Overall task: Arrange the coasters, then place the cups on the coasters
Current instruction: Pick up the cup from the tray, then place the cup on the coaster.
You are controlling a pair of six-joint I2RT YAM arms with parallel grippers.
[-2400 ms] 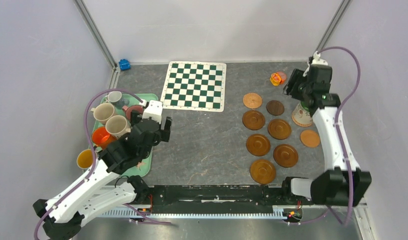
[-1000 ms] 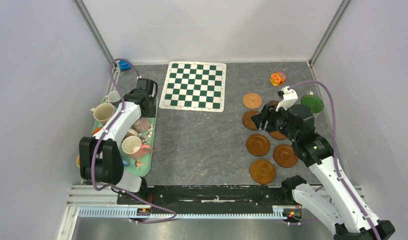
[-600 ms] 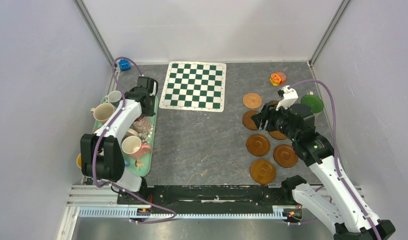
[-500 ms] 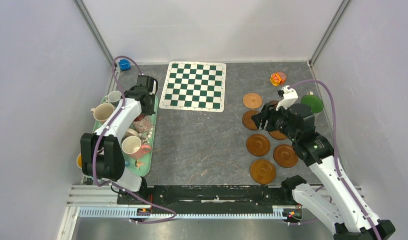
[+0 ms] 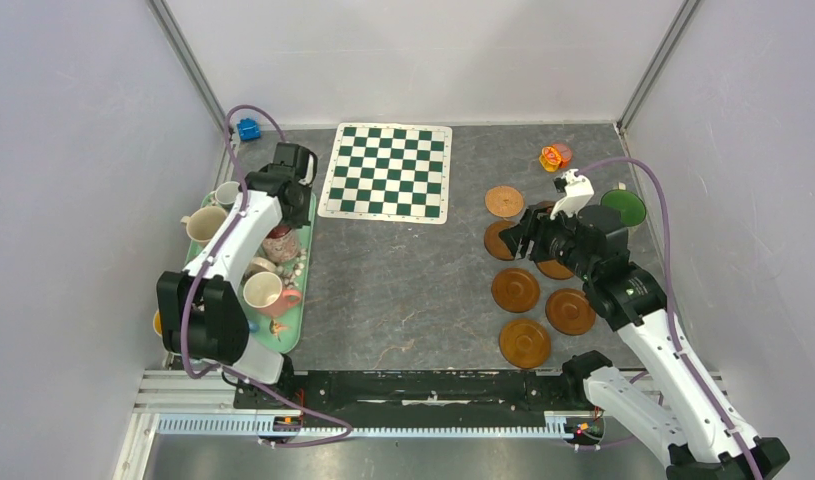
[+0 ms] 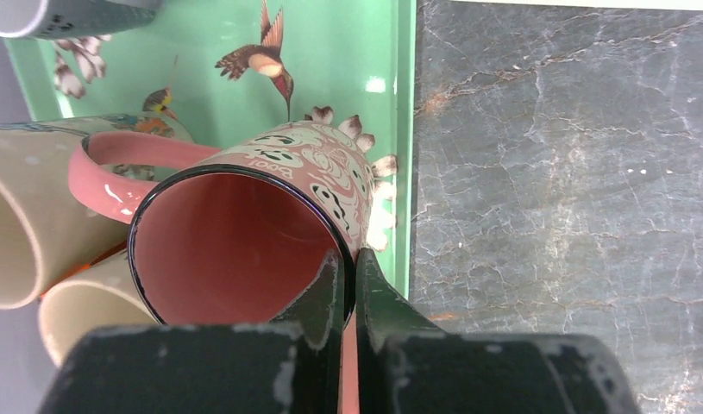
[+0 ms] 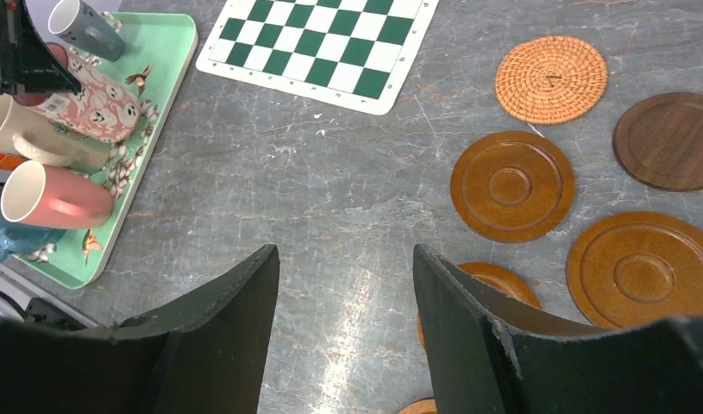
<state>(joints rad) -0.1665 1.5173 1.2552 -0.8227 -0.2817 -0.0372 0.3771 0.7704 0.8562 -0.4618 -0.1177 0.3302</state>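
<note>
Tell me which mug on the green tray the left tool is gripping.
The pink-lined patterned mug: the left tool is shut on its rim, one finger inside, one outside. The cream mugs beside it are ungripped.

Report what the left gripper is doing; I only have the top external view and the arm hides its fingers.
Observer: The left gripper is shut on the rim of the patterned mug, one finger inside, one outside.
Operator: Give me the mug's inside colour.
Observer: Pink; its pink handle sits beside a cream cup.
Operator: Check the right gripper.
Observer: The right gripper is open, nothing between its fingers.
</note>
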